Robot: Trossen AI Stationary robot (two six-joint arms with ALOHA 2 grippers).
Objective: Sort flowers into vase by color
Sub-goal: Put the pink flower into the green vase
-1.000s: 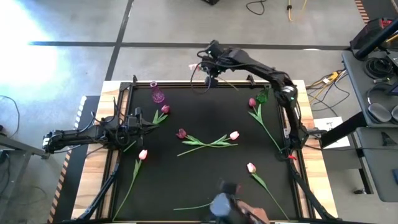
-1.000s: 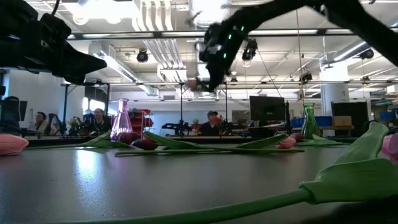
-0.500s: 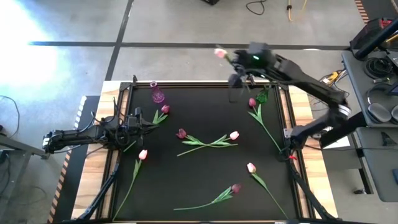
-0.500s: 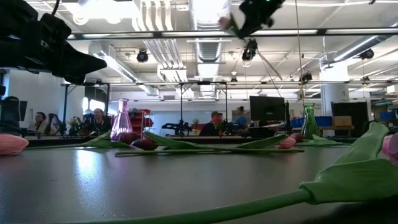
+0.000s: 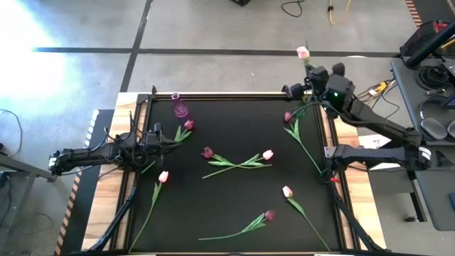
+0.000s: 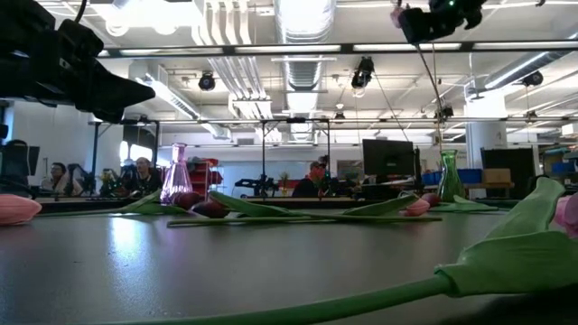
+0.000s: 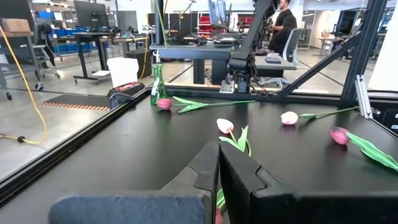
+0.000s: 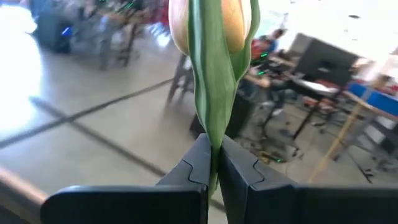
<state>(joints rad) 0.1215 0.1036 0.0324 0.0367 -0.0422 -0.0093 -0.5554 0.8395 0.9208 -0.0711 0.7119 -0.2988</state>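
Note:
My right gripper hangs high over the table's far right corner, shut on a pale pink tulip whose head points beyond the far edge. A green vase stands below it, with a magenta tulip lying beside. A pink vase stands at the far left. My left gripper waits shut at the left, next to a magenta tulip. More tulips lie flat on the mat: magenta, pale, pale, pale, magenta. My right gripper pinches the pale tulip's stem and leaf just below the head, between its two fingers. The flower is lifted clear of the table. Its thin stem trails down below the gripper.
A black mat covers the table inside a raised dark frame. The middle of the far half of the mat is bare. People sit at desks in the room beyond the far edge.
My right gripper has carried the pale tulip from above the middle of the far edge toward the table's right, rising, and now hangs over the far right corner. A blurred shape at the near edge has gone, and a magenta tulip shows there.

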